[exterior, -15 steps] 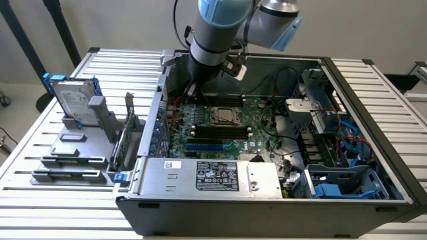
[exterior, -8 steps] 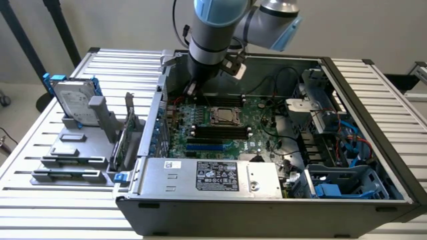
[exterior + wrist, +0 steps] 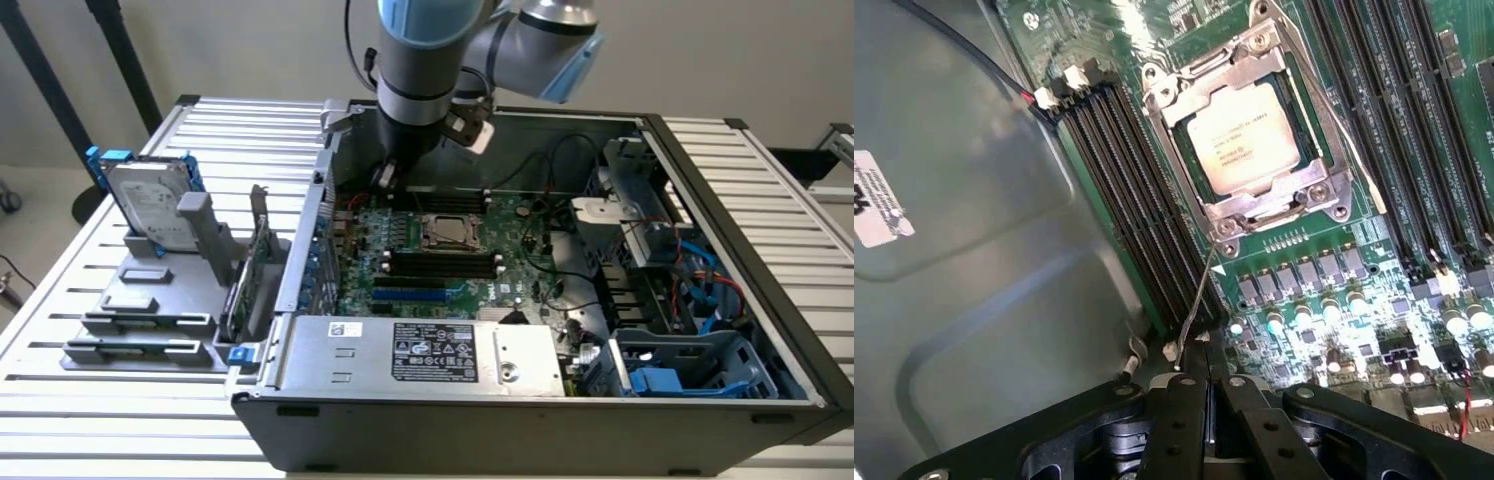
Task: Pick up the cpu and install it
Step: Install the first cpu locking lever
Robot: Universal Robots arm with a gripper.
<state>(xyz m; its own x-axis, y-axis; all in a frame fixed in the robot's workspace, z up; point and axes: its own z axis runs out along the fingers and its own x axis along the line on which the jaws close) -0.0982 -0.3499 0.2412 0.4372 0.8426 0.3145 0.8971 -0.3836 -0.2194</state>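
The cpu (image 3: pixel 1239 150) lies flat inside the socket frame (image 3: pixel 1279 200). Looks light, stiff and probably fragile, so you'd take it by its edges. Your gripper (image 3: pixel 1204 365) is pressed together, empty, near that frame.

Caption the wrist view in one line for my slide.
Shut gripper near the lever tip; cpu sits in the socket on the motherboard.
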